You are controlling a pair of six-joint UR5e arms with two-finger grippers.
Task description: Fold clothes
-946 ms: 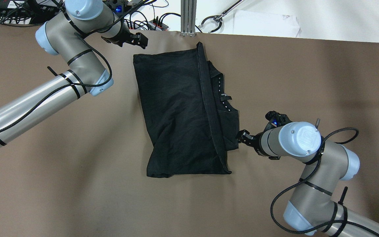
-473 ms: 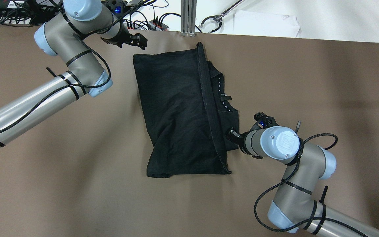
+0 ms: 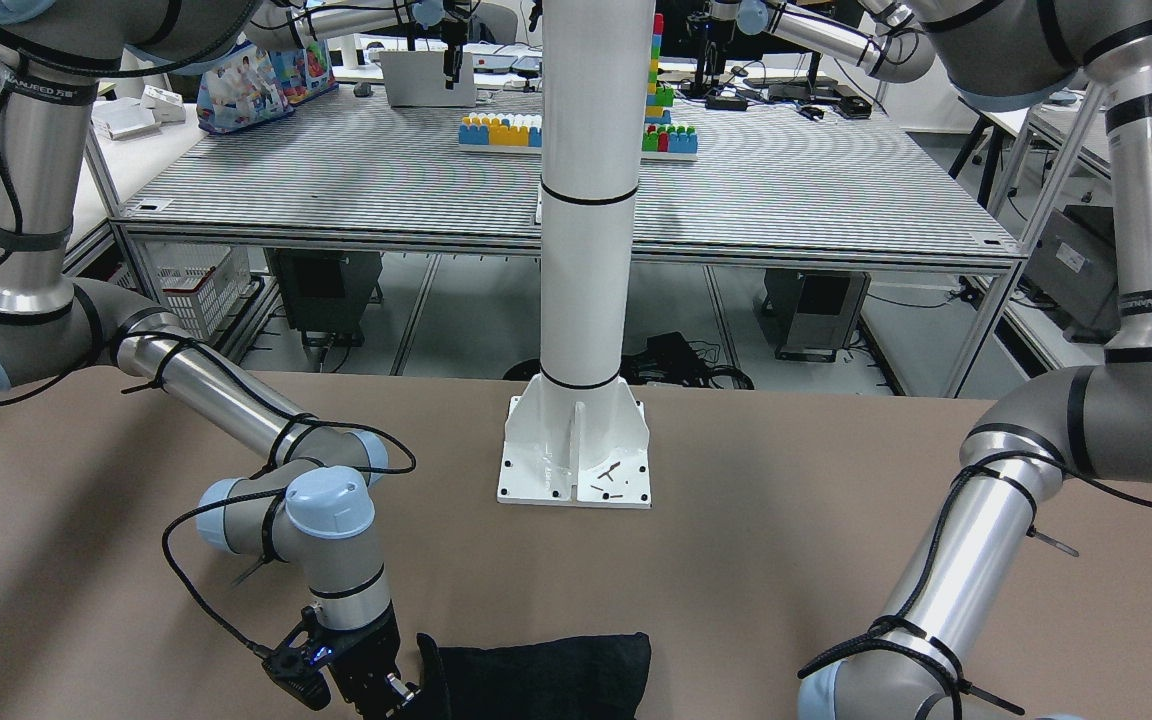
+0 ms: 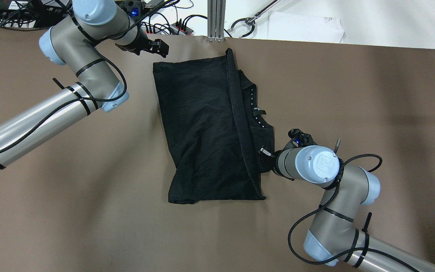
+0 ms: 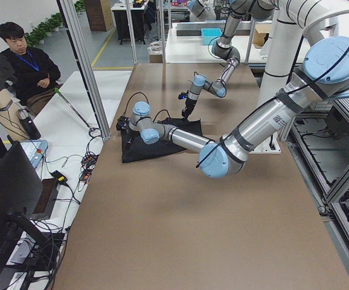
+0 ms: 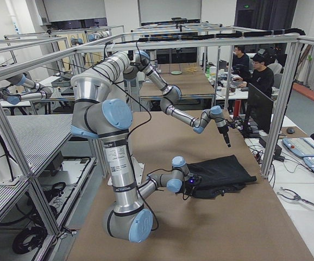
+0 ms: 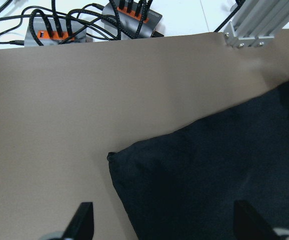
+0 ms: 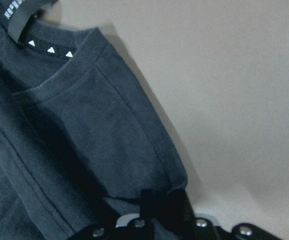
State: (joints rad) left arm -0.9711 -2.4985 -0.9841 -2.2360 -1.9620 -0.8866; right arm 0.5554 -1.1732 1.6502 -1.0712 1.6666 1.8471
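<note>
The clothes are one black garment, folded over and lying in the middle of the brown table, with a hemmed band running along its right part. My right gripper is at the garment's right edge near the front corner. In the right wrist view its fingers stand close together with the hem between them. My left gripper hovers open just beyond the garment's far left corner, apart from it. The front-facing view shows the garment at the bottom edge beside the right gripper.
A white pillar on a base plate stands at the robot's side of the table. At the far table edge are an aluminium post and cable boxes. People sit beyond the far end.
My right arm has moved left, bringing its gripper from beside the garment onto its right edge. The left arm has barely shifted. The garment lies as before.
</note>
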